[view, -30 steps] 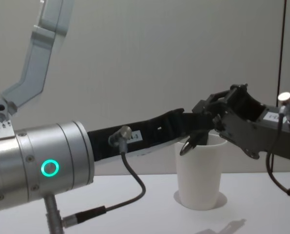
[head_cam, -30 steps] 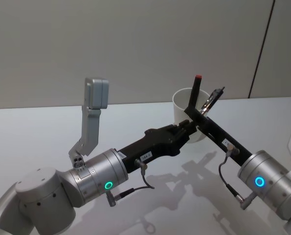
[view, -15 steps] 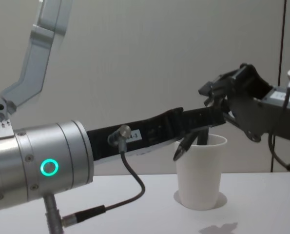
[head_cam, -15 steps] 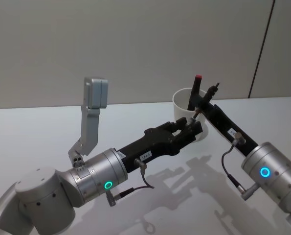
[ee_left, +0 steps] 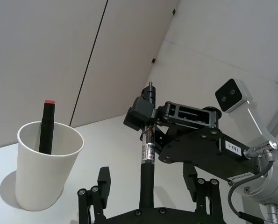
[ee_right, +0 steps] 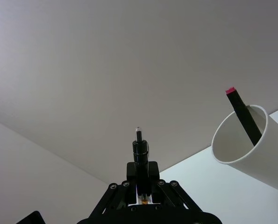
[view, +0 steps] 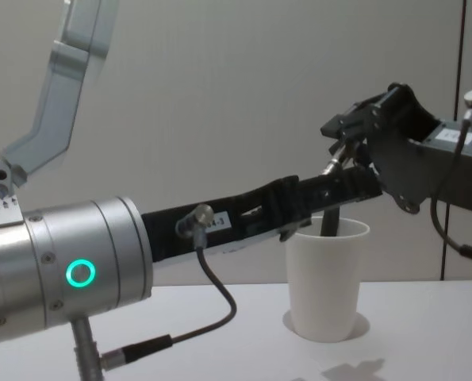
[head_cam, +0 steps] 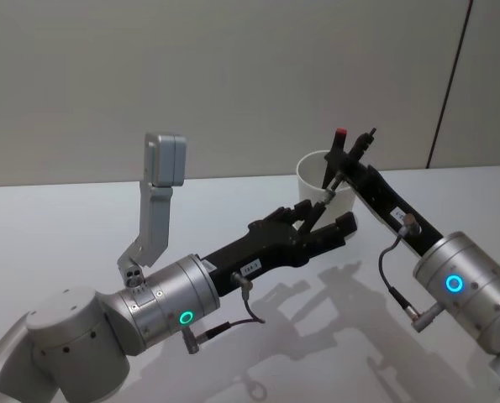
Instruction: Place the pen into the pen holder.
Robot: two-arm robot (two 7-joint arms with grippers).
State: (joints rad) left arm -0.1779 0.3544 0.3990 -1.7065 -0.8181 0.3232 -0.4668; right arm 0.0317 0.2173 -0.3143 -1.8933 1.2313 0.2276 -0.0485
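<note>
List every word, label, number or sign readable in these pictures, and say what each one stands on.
Nothing can be read for certain.
White sticker on the left gripper's arm: characters too small to read.
White sticker on the right gripper's body: blurred, unreadable.
Printed band on the pen held by the right gripper: too fine to read.
The pen holder is plain, no print.

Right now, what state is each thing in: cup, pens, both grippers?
pen holder: upright on the table, one pen inside.
red-capped pen: standing in the holder, leaning on its rim.
pen: clamped in the right gripper, outside the holder.
right gripper: shut on the pen.
left gripper: open, beside the holder.
</note>
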